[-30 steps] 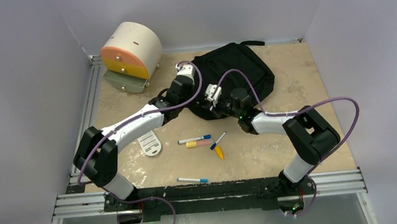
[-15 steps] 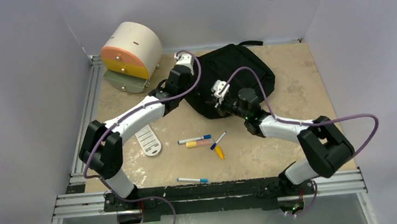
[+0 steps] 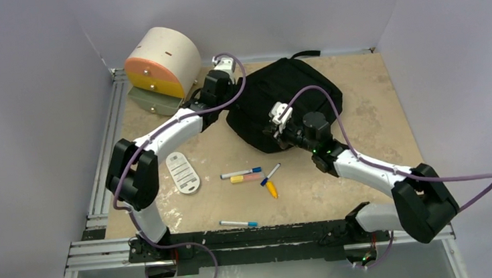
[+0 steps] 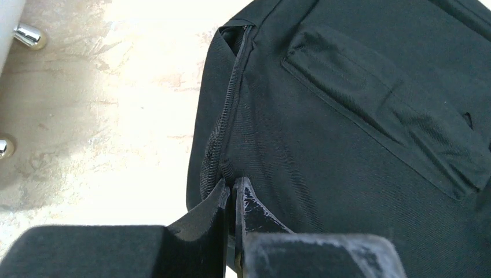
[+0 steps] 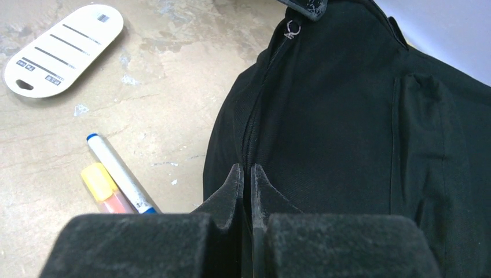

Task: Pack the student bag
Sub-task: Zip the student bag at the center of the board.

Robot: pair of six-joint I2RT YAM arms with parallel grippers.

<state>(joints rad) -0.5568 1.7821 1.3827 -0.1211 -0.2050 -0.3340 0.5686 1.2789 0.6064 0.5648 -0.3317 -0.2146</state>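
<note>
The student bag (image 3: 293, 94) is a black backpack lying flat at the back middle of the table. My left gripper (image 3: 229, 105) is at its left edge. In the left wrist view it (image 4: 232, 184) is shut, pinching the zipper (image 4: 223, 133) end of the bag (image 4: 359, 133). My right gripper (image 3: 273, 135) is at the bag's near edge. The right wrist view shows it (image 5: 245, 171) shut on the bag's (image 5: 347, 127) fabric along the zipper seam. The metal pull ring (image 5: 292, 29) hangs just under the left fingertip (image 5: 304, 4).
A cream-and-orange drawer box (image 3: 162, 65) stands at the back left. On the table in front of the bag lie a white oval card (image 3: 183, 173), a blue-capped marker (image 3: 241, 174), a pink-yellow highlighter (image 3: 247, 178), two more pens (image 3: 271, 180) and a nearer marker (image 3: 238, 224).
The right gripper's jaws have shut on the bag and its arm has stretched right. The left gripper has moved up and left along the bag's edge, and the bag has shifted slightly.
</note>
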